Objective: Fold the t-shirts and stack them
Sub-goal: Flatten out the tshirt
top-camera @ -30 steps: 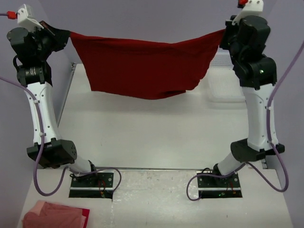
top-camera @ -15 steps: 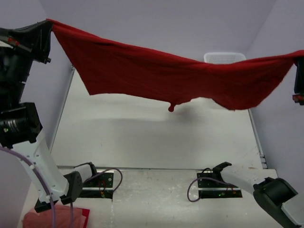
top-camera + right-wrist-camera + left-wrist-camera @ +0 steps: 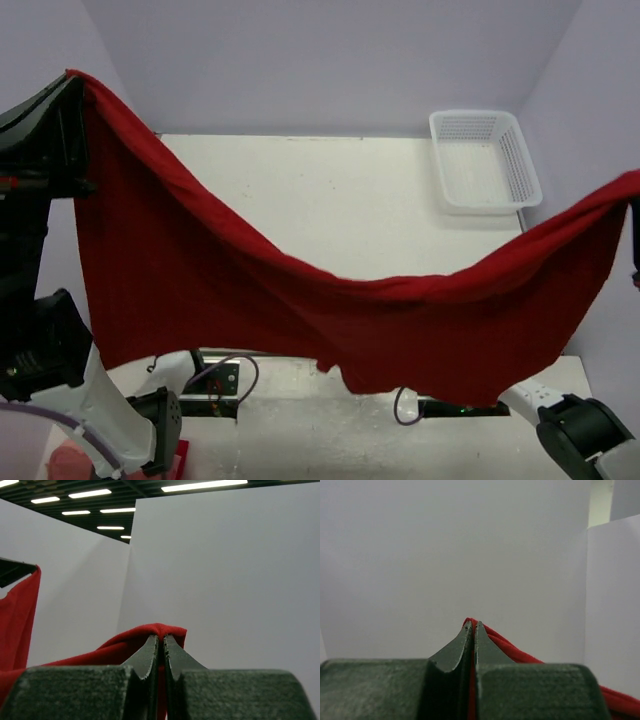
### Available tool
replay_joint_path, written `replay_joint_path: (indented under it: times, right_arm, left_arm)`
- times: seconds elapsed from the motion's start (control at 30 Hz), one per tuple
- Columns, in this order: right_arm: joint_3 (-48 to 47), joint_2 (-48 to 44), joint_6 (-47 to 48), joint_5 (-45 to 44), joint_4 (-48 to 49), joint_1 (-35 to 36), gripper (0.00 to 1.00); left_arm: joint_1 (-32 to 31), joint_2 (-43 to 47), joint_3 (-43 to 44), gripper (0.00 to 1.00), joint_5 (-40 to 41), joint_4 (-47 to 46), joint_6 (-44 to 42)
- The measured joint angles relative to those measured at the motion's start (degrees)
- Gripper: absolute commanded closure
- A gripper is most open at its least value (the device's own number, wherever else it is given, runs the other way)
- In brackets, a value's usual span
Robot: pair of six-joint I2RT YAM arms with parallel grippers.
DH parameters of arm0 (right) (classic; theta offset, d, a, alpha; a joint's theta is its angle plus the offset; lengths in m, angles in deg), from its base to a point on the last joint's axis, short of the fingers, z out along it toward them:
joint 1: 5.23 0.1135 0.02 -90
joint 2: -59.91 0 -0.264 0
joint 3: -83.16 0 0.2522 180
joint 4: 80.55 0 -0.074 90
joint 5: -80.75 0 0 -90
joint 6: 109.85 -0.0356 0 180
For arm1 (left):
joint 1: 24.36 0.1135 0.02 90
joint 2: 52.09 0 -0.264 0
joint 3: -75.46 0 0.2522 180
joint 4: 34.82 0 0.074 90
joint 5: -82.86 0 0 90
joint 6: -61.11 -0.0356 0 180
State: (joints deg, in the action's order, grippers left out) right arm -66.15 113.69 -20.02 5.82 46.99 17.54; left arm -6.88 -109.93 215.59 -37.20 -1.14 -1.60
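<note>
Since half a second ago the red shirt (image 3: 300,310) has swung nearer the camera and sags deeper between the two pairs of jaws, above the tabletop (image 3: 330,200). The left jaws are clamped on one top corner and the right jaws on the other. The basket (image 3: 485,160), now uncovered, lies beyond the right jaws.

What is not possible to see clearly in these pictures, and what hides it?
1. Top view: the right gripper is cut off by the right edge.
2. Top view: the hanging t-shirt hides the right arm's base.
3. Top view: the pink cloth, bottom left, is mostly behind the left arm; folded or not is unclear.
4. Wrist views: too close to tell which part of the t-shirt each gripper pinches.
</note>
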Motion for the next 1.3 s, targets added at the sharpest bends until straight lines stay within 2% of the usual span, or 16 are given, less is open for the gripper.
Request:
replay_joint_path:
  times: [0.2,0.4,0.5,0.7,0.9,1.03,1.3]
  right_arm:
    - [12.2,4.3,2.5,-2.1,5.6,0.0,1.00]
    - [19.5,23.3,5.4,-4.5,8.9,-2.6,1.00]
    - [21.8,35.3,6.9,-5.9,9.0,-4.1,1.00]
    - [22.6,51.4,8.7,-9.3,7.3,-6.5,1.00]
    - [21.6,57.5,9.7,-13.0,7.8,-7.9,1.00]
    - [19.0,61.3,9.9,-14.2,8.3,-10.0,1.00]
    - [17.3,64.0,9.9,-14.1,8.3,-12.1,1.00]
  left_arm:
    - [0.0,-0.8,-24.5,1.00,3.6,-4.7,-0.2]
    - [0.0,-12.5,-48.2,1.00,8.2,-10.4,-0.1]
    - [0.1,-19.9,-55.4,1.00,9.2,-13.1,0.2]
    - [0.0,-35.3,-58.1,1.00,7.6,-22.4,0.7]
    - [-1.7,-47.5,-57.5,1.00,6.7,-26.8,0.5]
    - [-3.5,-50.6,-55.9,1.00,6.2,-27.7,0.1]
    - [-3.9,-54.9,-46.3,1.00,5.1,-29.8,-0.4]
